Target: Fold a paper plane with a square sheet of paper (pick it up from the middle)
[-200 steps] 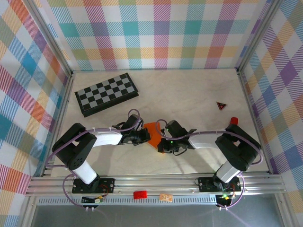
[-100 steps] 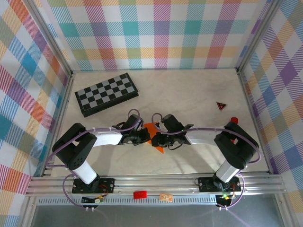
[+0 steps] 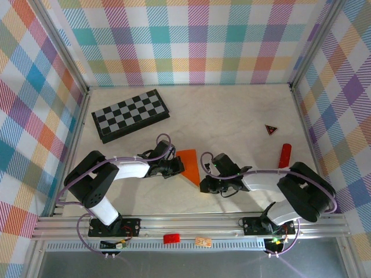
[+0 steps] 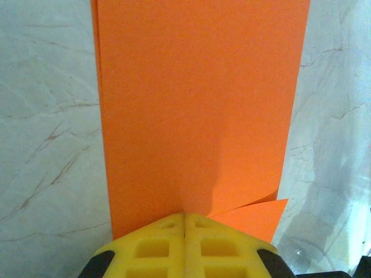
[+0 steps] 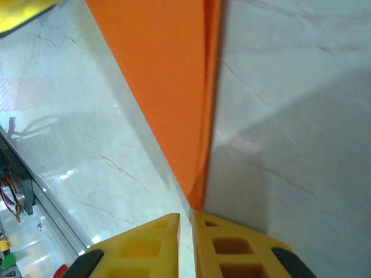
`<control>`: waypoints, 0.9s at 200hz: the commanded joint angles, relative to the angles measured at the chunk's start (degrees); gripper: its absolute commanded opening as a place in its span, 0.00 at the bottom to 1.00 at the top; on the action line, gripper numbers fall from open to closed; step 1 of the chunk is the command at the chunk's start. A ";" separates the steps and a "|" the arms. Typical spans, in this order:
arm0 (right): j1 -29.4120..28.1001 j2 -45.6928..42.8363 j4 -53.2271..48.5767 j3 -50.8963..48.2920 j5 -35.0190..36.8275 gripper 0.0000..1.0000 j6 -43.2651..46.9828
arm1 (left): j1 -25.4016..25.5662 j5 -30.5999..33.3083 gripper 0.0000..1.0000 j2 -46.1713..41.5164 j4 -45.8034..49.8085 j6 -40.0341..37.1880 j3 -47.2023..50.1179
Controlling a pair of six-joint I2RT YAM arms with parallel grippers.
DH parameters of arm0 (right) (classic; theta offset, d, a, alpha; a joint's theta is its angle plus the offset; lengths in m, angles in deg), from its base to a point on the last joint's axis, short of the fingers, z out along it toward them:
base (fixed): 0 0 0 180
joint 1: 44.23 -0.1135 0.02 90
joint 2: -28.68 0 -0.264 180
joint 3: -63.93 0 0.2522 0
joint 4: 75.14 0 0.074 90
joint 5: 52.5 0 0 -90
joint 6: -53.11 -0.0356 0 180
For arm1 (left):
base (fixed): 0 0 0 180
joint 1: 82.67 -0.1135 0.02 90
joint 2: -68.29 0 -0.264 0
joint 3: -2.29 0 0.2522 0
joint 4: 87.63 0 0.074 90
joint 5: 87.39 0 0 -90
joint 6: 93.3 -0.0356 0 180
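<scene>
The square sheet of paper is bright orange and folded into a narrow shape with a point toward the near edge. It lies on the marble table top between the two arms. My left gripper is shut on its left edge; in the left wrist view the yellow pads meet on the paper, with a loose flap lifting at the right. My right gripper sits just off the paper's near point. Its jaws stand a narrow slit apart with bare table between them.
A black-and-grey checkerboard lies at the back left. A small dark red triangle and a red cylinder lie on the right. The aluminium rail runs along the near edge, close behind my right gripper.
My right gripper has drawn back off the paper toward the near edge and its jaws have parted slightly. More of the orange paper now shows. The left gripper has stayed put.
</scene>
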 commanded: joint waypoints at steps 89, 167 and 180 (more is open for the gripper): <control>0.85 -3.94 -5.23 7.11 14.23 0.51 5.90 | 0.98 7.25 0.21 -9.04 6.64 3.21 2.01; 3.21 2.78 1.21 9.16 5.80 0.51 2.84 | -7.41 -2.60 0.46 -12.47 2.05 4.74 5.69; 3.61 3.48 1.47 9.46 5.05 0.50 2.62 | -8.02 -4.11 0.46 -11.87 0.74 5.10 6.11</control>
